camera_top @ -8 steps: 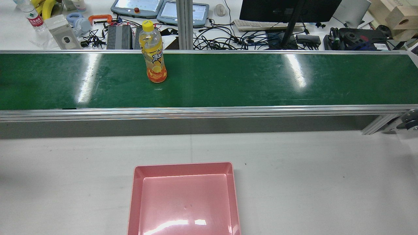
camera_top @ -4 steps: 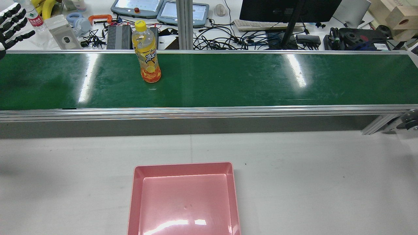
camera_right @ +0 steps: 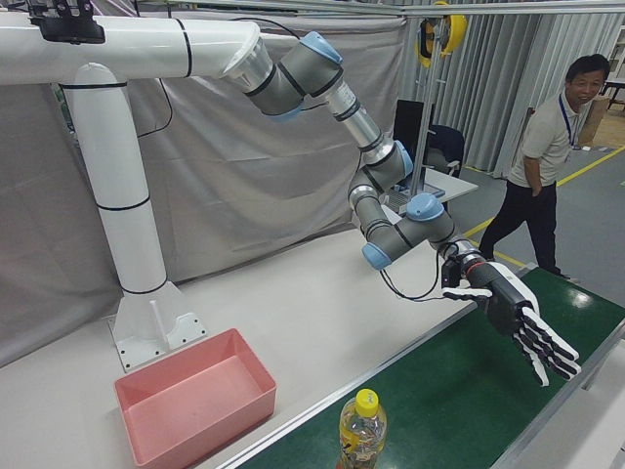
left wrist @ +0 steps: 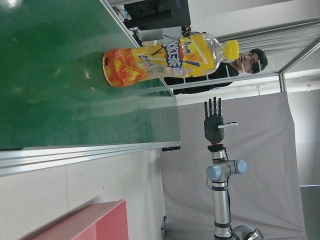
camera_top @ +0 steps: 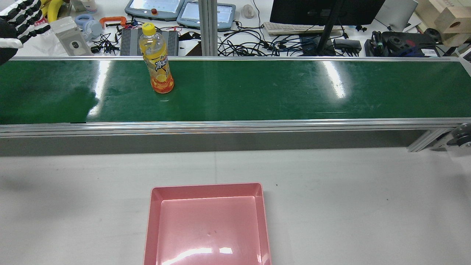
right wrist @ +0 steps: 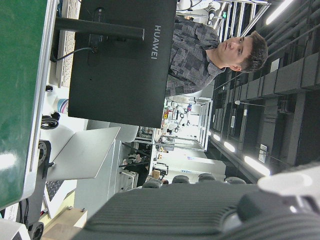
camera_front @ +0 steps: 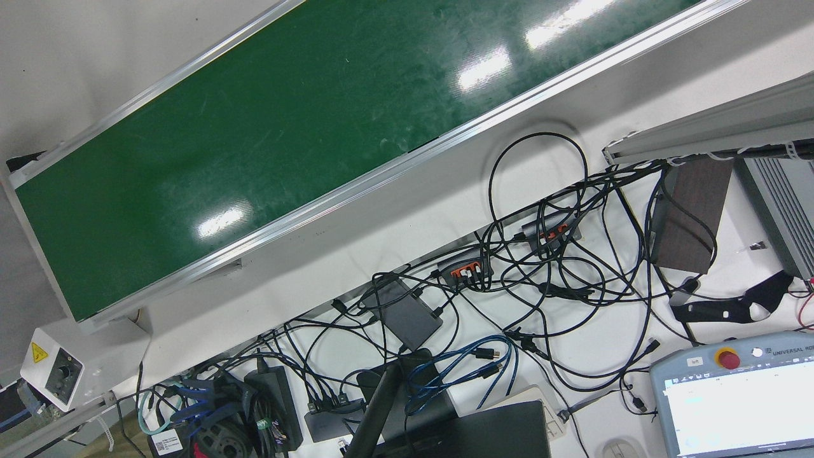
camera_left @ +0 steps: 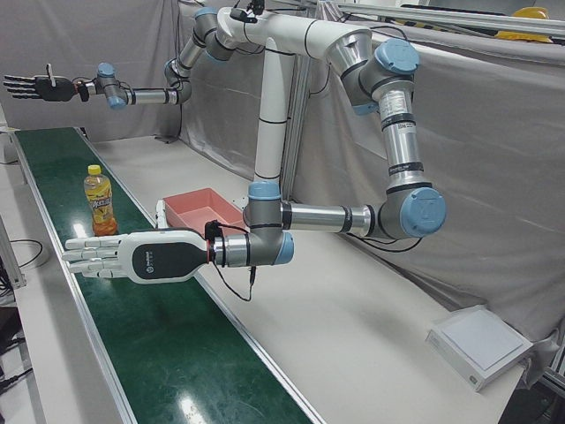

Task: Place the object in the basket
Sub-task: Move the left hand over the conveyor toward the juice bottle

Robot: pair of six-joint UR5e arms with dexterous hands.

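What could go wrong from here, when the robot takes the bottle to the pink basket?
1. The bottle stands upright, tall and narrow, on the belt; the open left hand near it could knock it over instead of gripping it.
2. The basket sits off the belt, on the table; a weak grip might drop the bottle on the way.

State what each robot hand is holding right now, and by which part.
Nothing is held. The left hand and right hand are both open, and the bottle stands free on the green belt.
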